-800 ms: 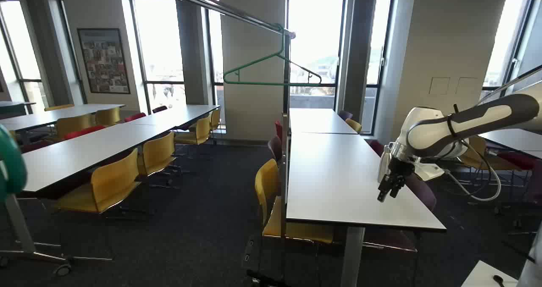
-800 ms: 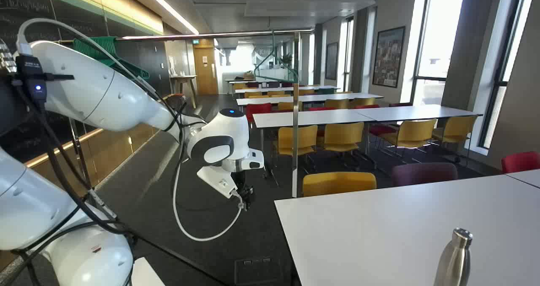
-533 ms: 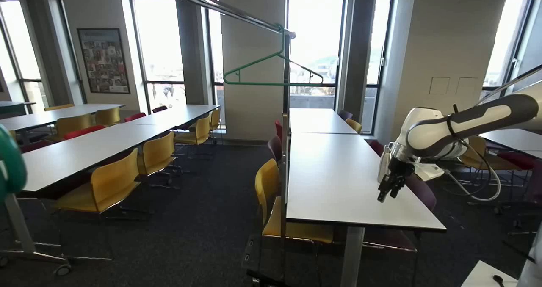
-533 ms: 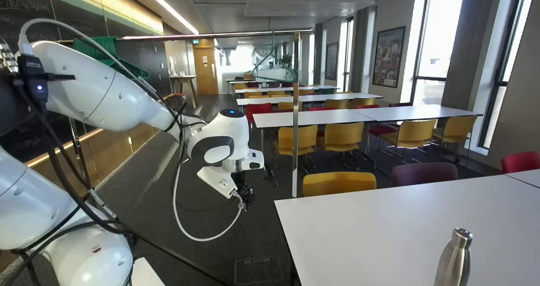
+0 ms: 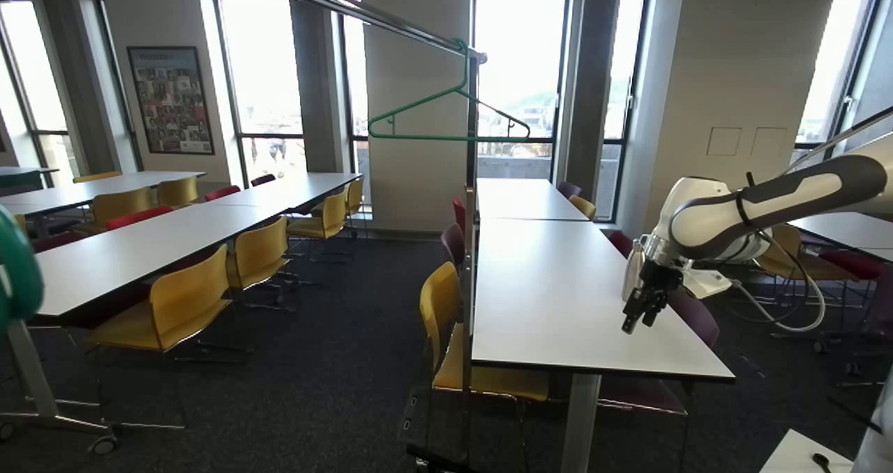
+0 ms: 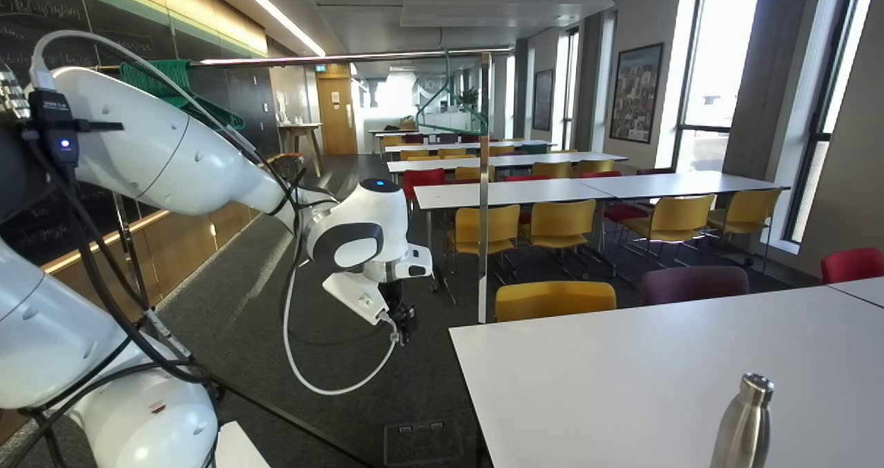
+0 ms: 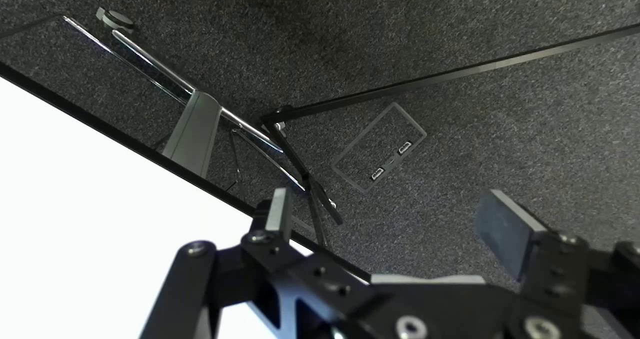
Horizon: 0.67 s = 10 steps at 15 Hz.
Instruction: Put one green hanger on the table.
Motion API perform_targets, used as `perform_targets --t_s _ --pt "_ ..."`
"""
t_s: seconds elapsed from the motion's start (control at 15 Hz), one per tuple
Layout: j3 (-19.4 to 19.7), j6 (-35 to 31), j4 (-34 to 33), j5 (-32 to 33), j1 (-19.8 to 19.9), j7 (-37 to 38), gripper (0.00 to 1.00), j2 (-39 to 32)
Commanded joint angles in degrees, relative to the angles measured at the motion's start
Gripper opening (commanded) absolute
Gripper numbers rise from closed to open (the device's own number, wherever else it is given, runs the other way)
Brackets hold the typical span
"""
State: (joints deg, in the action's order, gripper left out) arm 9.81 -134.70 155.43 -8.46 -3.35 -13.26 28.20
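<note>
A green hanger (image 5: 446,138) hangs by its hook near the end of a metal rail, high above the floor; it also shows in an exterior view (image 6: 431,101). More green hangers (image 6: 166,85) hang bunched further along the rail. The white table (image 5: 544,284) stands beside the rack; it also shows in an exterior view (image 6: 621,371) and in the wrist view (image 7: 90,204). My gripper (image 5: 640,325) points down beside the table's edge, well below and away from the hanger. In the wrist view the gripper (image 7: 386,204) is open with nothing between its fingers. No hanger shows there.
The rack's rail (image 5: 349,12) and upright post (image 6: 483,233) stand beside the table. A steel bottle (image 6: 746,426) stands on the table. Yellow chairs (image 5: 439,305) and a purple chair (image 6: 694,285) line its sides. A floor socket box (image 7: 380,149) lies below.
The single green hanger sways very slightly on the rail. The arm and gripper show no visible movement.
</note>
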Motion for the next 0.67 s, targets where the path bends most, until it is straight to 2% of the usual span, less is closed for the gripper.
perform_targets --t_s 0.0,0.4,0.6 --pt "-0.6 -1.2 -0.5 -0.4 0.5 -1.7 1.0 -0.4" --pt "-2.9 -20.1 -4.2 5.0 -0.2 -3.3 1.0 -5.6" --pt "-3.8 -30.3 -6.3 5.2 -1.7 -3.0 1.0 -7.7"
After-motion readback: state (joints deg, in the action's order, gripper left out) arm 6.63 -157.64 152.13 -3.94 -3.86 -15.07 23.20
